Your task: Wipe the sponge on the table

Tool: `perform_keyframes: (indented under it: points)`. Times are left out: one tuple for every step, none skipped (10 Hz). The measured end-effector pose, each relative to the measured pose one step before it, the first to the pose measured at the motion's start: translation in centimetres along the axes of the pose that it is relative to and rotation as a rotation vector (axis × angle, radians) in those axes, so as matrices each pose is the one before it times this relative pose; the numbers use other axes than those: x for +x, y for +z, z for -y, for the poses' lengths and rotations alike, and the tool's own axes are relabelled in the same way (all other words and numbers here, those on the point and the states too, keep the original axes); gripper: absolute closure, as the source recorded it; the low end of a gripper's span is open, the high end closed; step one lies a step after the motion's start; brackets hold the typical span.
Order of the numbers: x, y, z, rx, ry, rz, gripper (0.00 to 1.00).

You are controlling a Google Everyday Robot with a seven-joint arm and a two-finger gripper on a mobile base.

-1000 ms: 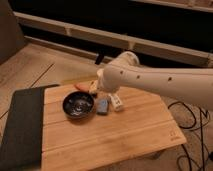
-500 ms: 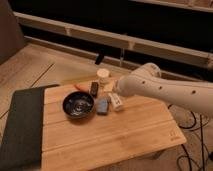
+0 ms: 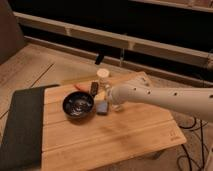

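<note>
Presently, one table (image 3: 125, 136), low, light-brown and plank-topped, is standing on a wood floor and carrying every item listed. At its left side one dark grey mat (image 3: 21, 125) is lying along the edge. Right of the mat one black bowl (image 3: 78, 104), round and glossy, is sitting on the planks. Behind the bowl's right rim one small black rectangular object (image 3: 94, 88) is lying. Just right of the bowl one object (image 3: 102, 108) is lying flat on the table top, near the middle: a small grey-blue rectangular block, soft-looking and far smaller than the bowl. Behind it, toward the far edge, one pale cylindrical container (image 3: 103, 76) is standing upright. One gripper (image 3: 111, 100) is hanging above the table, with the pale, yellowish sponge at its fingers; whether it is open or closed cannot be told. One white arm (image 3: 170, 98) is reaching in from the right above the table.
</note>
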Motion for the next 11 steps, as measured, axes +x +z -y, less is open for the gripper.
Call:
perform_keyframes:
  points:
    - [-0.046, -0.116, 0.221, 0.00174, 0.00317, 0.00203, 0.35]
    - [0.034, 0.034, -0.174, 0.00065, -0.00617, -0.00081, 0.35]
    - [0.027, -0.149, 0.032, 0.00812, -0.01333, 0.00325, 0.35]
    - [-0.146, -0.232, 0.396, 0.01419, -0.01304, 0.01003, 0.35]
    - [-0.398, -0.052, 0.960, 0.01825, -0.01333, 0.02027, 0.35]
    - [-0.148, 0.151, 0.234, -0.00098, 0.00472, 0.00906, 0.35]
    - [-0.208, 0.157, 0.208, -0.00548, 0.01144, 0.01333, 0.35]
    - [-0.135, 0.160, 0.360, -0.00472, 0.01198, 0.01103, 0.35]
    - [0.053, 0.315, 0.498, -0.00094, 0.01738, 0.00223, 0.35]
    - [0.234, 0.498, 0.818, 0.00843, 0.01665, -0.00517, 0.35]
    - [0.249, 0.632, 0.965, 0.01485, 0.01655, -0.00747, 0.35]
